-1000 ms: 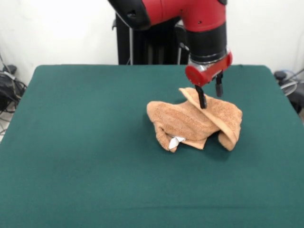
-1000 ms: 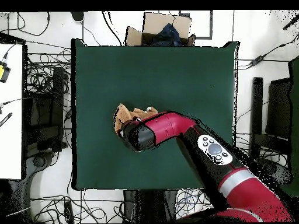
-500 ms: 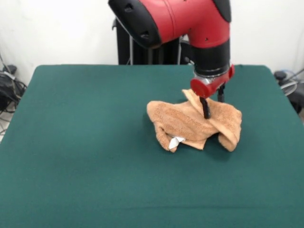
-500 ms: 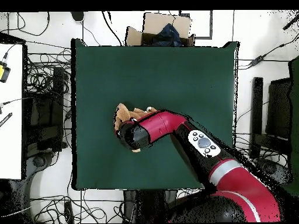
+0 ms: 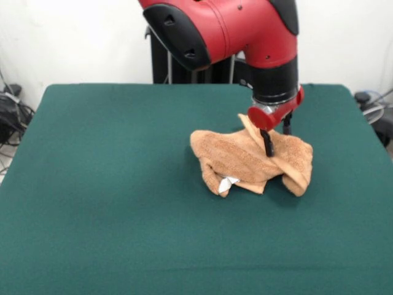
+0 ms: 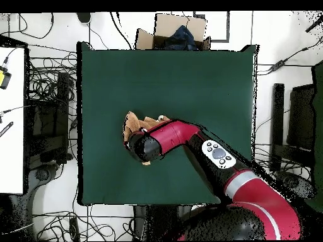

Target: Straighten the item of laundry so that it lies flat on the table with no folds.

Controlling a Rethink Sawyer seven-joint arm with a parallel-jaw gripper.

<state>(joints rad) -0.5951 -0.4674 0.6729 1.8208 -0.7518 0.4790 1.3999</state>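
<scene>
Notably, the towel (image 5: 252,161) lay crumpled in a bunched heap on the green table (image 5: 104,203), right of centre in the front view and nearer the far edge than the near one. Several folds overlapped; one flap rose at the heap's upper right, and a rolled lobe hung down at the right end. A small white tag (image 5: 228,182) showed at the lower front edge, tucked under a fold.

The red and black arm (image 5: 245,31) came down from above over the heap's right part. Pincer (image 5: 276,137) stood spread, its two dark fingers apart: the nearer one pressed down into the cloth on the top of the heap, the other stood behind the raised flap, so the flap sat between them. No clamping of the cloth was visible.

From overhead, the arm (image 6: 189,142) reached in across the table (image 6: 189,82) and its end covered most of the towel (image 6: 134,121); only tan cloth at the left and upper side of the arm's tip showed. The pincer itself was hidden in that view. A cardboard box (image 6: 171,31) sat off the table's far edge.
</scene>
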